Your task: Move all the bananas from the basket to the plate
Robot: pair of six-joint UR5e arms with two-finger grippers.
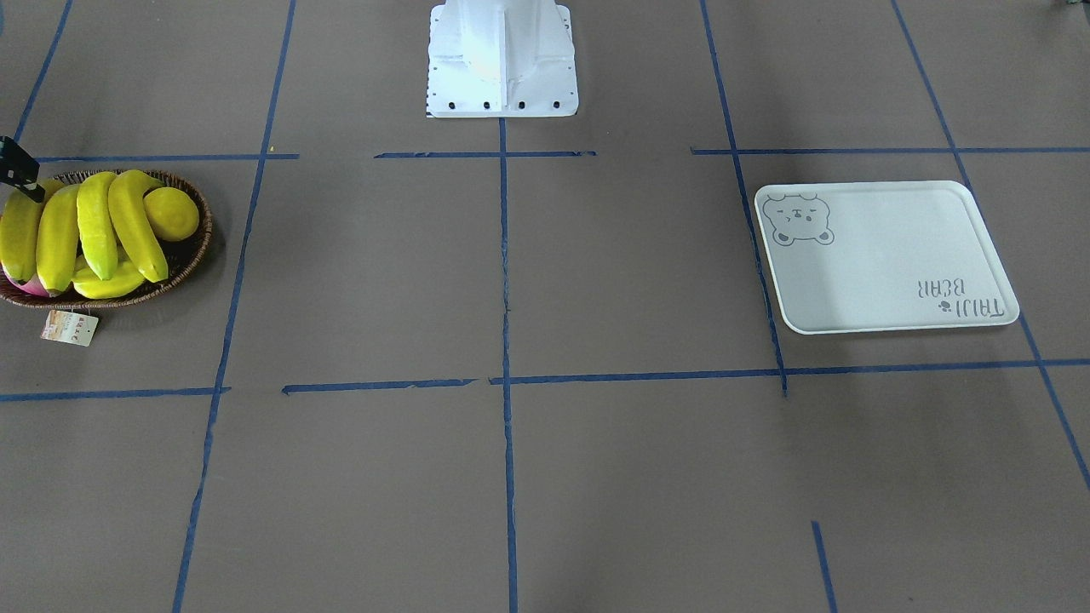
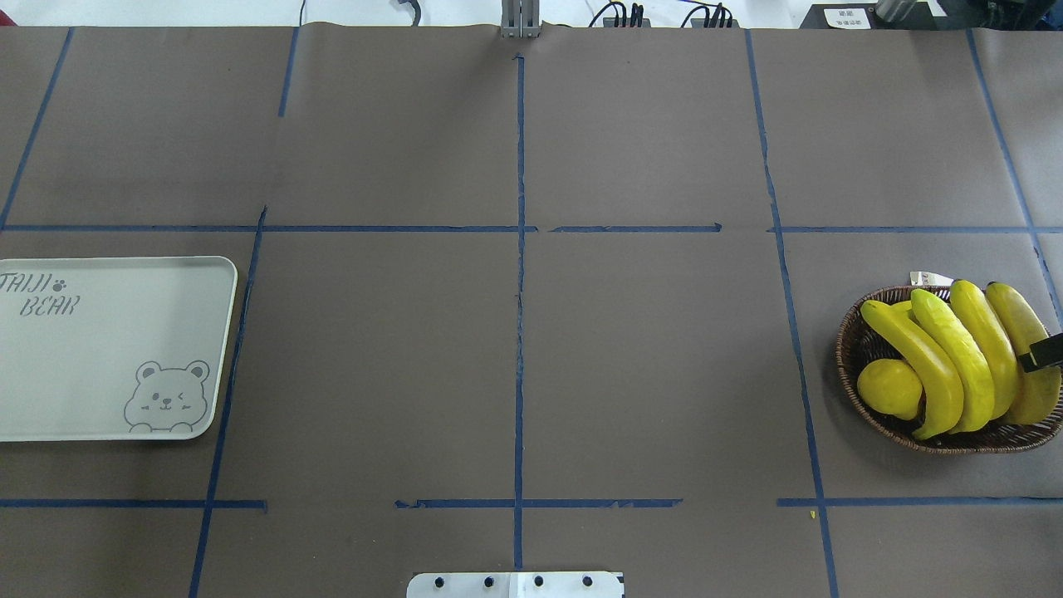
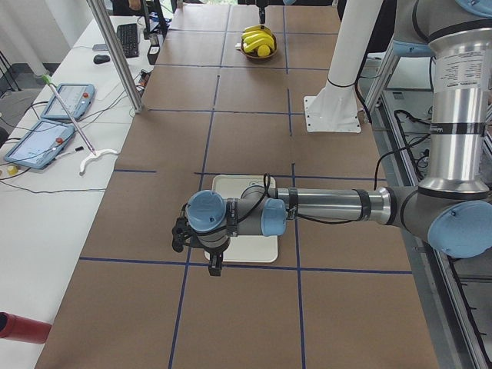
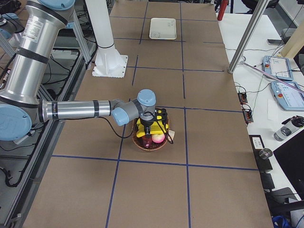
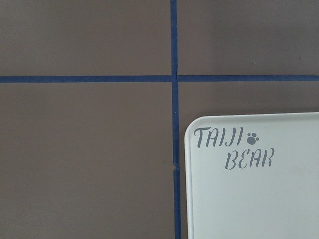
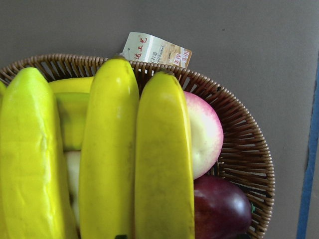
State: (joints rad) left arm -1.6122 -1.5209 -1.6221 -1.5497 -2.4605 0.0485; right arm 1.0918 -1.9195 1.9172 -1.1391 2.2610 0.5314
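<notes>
Since the four long curved yellow bananas lie packed side by side and touching in the shallow oval brown wicker basket, at the robot's right end of the brown paper-covered worktop, no transfer is judged to have been made yet. The flat white rounded-rectangle plate with the grey bear print is seen bare, well apart at the robot's left end.

The right end effector is held over the outermost banana. Only a dark part of it is shown at the frame edge, but it is open. The left end effector is poised above a corner of the plate, and its opening cannot be told.

Several failures are judged possible:

- Two bananas could be pinched together, or a neighbour dragged out, because no gap is left between them.
- A smooth curved skin could be let slip if it is gripped near a tip rather than mid-length.
- The round yellow lemon beside the innermost banana could be knocked or rolled out. So could the pink-and-cream round fruit and the dark purple fruit, which are tucked partly under the outer banana.
- The light basket could be shifted, or lifted along with a wedged banana.
- Over the long carry to the plate, a loosely held banana could be dropped, and a hand-over between the arms may be required.
</notes>
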